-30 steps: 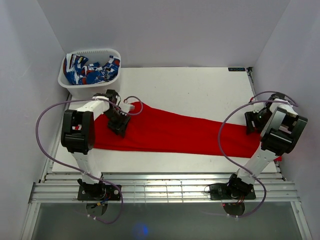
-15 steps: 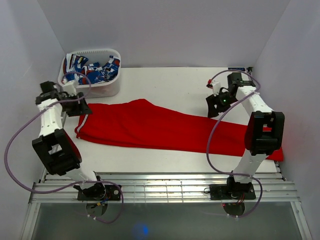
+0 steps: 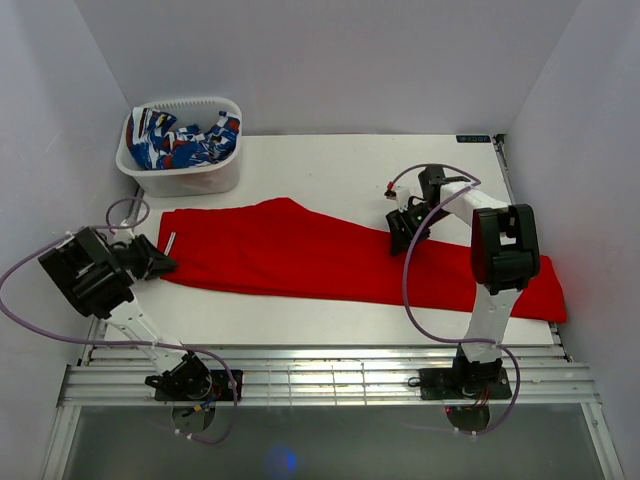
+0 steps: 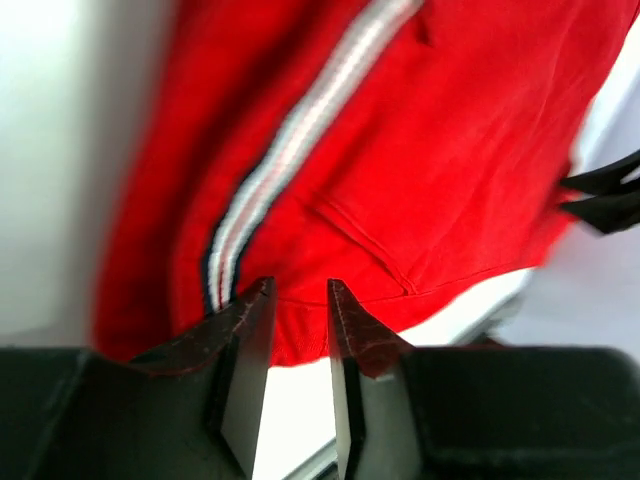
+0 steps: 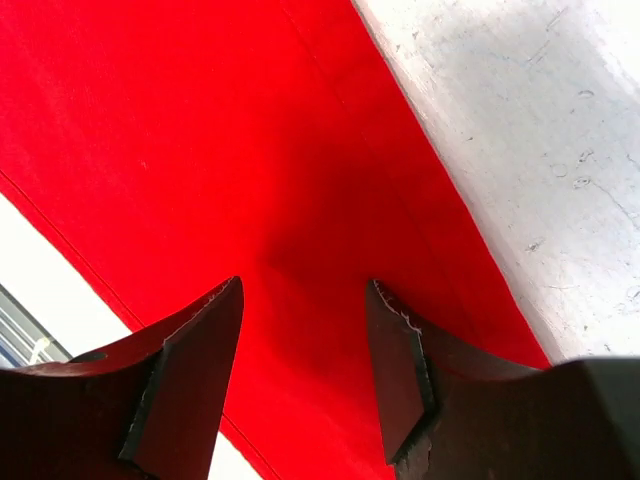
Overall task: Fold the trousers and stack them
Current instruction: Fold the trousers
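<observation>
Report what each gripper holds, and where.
Right gripper: open, empty. Left gripper: jaws narrow at the waist edge of the bright red fabric trousers; hold unclear.

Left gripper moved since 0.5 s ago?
Yes. The left gripper has come away from the basket toward the near edge of the table, now at the waistband end of the trousers.

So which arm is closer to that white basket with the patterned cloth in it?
Left. The left arm has its jaws at the trousers' left end, close to the basket. The right arm has its jaws over the legs, farther to the right.
</observation>
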Available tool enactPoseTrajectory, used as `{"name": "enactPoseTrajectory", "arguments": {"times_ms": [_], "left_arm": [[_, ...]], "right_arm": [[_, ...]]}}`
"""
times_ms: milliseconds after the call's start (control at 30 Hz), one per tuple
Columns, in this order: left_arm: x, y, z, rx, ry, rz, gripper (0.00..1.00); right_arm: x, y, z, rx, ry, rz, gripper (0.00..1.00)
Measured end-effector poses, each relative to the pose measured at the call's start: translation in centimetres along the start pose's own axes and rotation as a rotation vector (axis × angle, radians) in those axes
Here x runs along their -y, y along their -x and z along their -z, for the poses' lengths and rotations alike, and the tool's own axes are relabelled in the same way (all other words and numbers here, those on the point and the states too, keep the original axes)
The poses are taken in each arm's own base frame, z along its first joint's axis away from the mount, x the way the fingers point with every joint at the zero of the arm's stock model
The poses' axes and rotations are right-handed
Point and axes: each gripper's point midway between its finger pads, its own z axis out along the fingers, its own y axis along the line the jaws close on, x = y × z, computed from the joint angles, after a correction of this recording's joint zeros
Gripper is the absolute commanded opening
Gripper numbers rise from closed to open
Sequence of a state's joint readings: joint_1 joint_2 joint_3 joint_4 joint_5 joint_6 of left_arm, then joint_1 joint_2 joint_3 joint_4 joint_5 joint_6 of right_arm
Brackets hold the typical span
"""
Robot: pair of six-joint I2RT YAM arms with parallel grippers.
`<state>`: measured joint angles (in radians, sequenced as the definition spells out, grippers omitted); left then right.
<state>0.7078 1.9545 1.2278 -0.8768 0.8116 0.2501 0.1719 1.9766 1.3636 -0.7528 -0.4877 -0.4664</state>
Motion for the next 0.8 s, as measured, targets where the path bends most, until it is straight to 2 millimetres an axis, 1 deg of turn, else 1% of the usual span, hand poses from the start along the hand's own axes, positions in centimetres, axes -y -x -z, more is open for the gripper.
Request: {"name": "enactPoseTrajectory", "arguments": {"times_ms": [67,167,233,367,467,533,567,600,633,667,700,767,800], "left_arm": [[-2.0,-1.2,0.5,0.007,-0.013,0.117,0.35],[-3.1,-2.4,1.9,0.023,-0.007,0.187,0.34],[-3.6,-2.8,2.5,0.024,0.004,0.189,0.38],[-3.1,-3.0,3.4,0.026,0.001,0.109,0.47],[-2.2,-1.9,4.9,0.066,0.024,-0.029,0.49],[-0.6,-0.6,6.3,0.115,0.054,-0.161,0.51],[0.6,0.1,6.9,0.139,0.067,-0.236,0.51],[1.9,0.7,7.2,0.158,0.088,-0.32,0.52],[3.8,1.1,7.2,0.169,0.097,-0.402,0.53],[5.7,1.4,6.8,0.175,0.093,-0.478,0.54],[8.1,1.5,6.0,0.177,0.088,-0.576,0.54],[12.5,1.0,3.7,0.158,0.049,-0.721,0.53],[14.4,0.5,2.1,0.137,0.017,-0.775,0.52]], "right_arm": [[0.0,0.0,-0.1,0.007,0.002,-0.006,0.59],[-0.5,0.1,-0.4,0.016,0.018,-0.009,0.59],[-0.9,0.2,-0.5,0.018,0.031,-0.004,0.6],[-1.5,0.4,-0.6,0.021,0.046,-0.003,0.65],[-1.6,0.4,-0.2,0.02,0.039,-0.001,0.71],[-1.6,0.6,0.6,0.021,0.019,0.007,0.74],[-1.5,0.9,1.2,0.029,0.003,0.014,0.75],[-1.5,1.2,1.9,0.039,-0.009,0.022,0.75],[-1.4,1.7,2.8,0.055,-0.027,0.03,0.75],[-1.2,2.2,3.9,0.074,-0.05,0.039,0.75],[-1.1,2.6,5.1,0.095,-0.074,0.048,0.74],[-0.6,2.7,7.0,0.118,-0.122,0.063,0.73],[-0.5,2.4,7.8,0.117,-0.142,0.064,0.73]]}}
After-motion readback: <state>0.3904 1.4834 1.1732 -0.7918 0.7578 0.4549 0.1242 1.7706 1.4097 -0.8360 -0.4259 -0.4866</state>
